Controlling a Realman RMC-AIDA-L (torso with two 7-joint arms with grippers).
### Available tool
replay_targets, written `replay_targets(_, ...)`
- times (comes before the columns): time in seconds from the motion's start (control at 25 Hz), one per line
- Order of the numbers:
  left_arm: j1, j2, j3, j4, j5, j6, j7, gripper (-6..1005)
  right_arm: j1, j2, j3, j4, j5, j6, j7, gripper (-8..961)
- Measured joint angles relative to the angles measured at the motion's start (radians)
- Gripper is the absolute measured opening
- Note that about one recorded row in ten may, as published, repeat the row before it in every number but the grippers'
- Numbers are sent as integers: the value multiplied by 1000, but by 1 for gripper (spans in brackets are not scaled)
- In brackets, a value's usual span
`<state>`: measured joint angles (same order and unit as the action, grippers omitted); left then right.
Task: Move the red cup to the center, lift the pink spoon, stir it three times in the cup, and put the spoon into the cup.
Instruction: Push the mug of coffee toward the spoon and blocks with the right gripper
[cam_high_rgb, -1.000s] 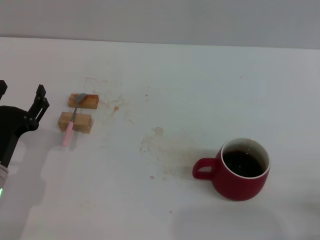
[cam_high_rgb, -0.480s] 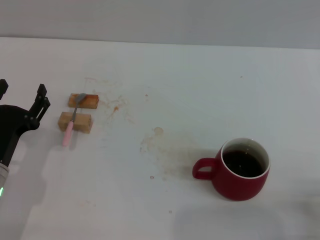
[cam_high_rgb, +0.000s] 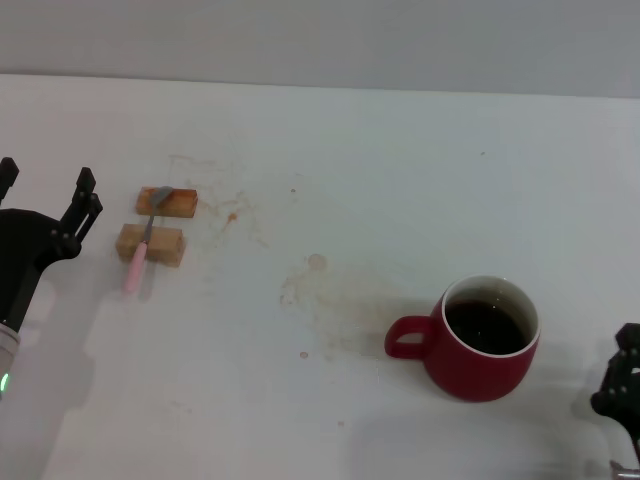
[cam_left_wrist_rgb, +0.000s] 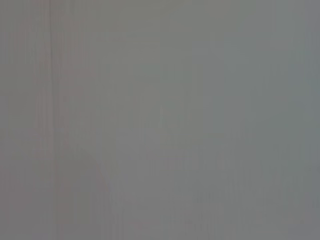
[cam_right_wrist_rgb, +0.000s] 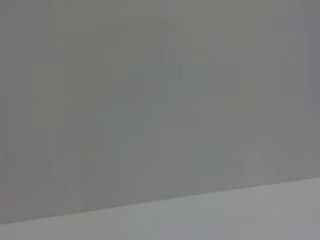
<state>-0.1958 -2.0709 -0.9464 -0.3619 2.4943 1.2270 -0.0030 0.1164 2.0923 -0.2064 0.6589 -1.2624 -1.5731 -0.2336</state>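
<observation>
The red cup (cam_high_rgb: 485, 340) stands on the white table at the right front, handle pointing left, dark liquid inside. The pink spoon (cam_high_rgb: 141, 253) lies across two tan wooden blocks (cam_high_rgb: 152, 243) at the left, its grey bowl on the far block. My left gripper (cam_high_rgb: 45, 185) hovers at the left edge, just left of the blocks, open with nothing between its fingers. My right gripper (cam_high_rgb: 622, 385) shows at the right front edge, right of the cup; only part of it is visible. The left wrist view shows only blank grey surface; the right also shows a white strip along the bottom.
The white table (cam_high_rgb: 330, 160) has brownish stains (cam_high_rgb: 320, 290) near its middle. A grey wall runs along the back.
My right gripper has come into view at the right front corner beside the cup. The left gripper has shifted very slightly. Cup and spoon have not moved.
</observation>
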Motion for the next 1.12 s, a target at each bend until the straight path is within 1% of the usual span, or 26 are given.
replay_targets(0.4, -1, 0, 0, -1, 0, 2, 0, 853, 15, 0, -17, 38, -77, 85, 1, 0)
replay_targets(0.68, -5, 1, 0, -1, 0, 2, 1, 852, 22, 0, -8, 42, -90, 105, 2, 0)
replay_targets(0.92, -2, 2, -2, 0, 0, 1, 1, 852, 53, 0, -5, 37, -90, 148, 5, -1)
replay_targets(1.12, 3, 2, -4, 2, 0, 2, 1, 851, 93, 0, -2, 25, -90, 196, 28, -1)
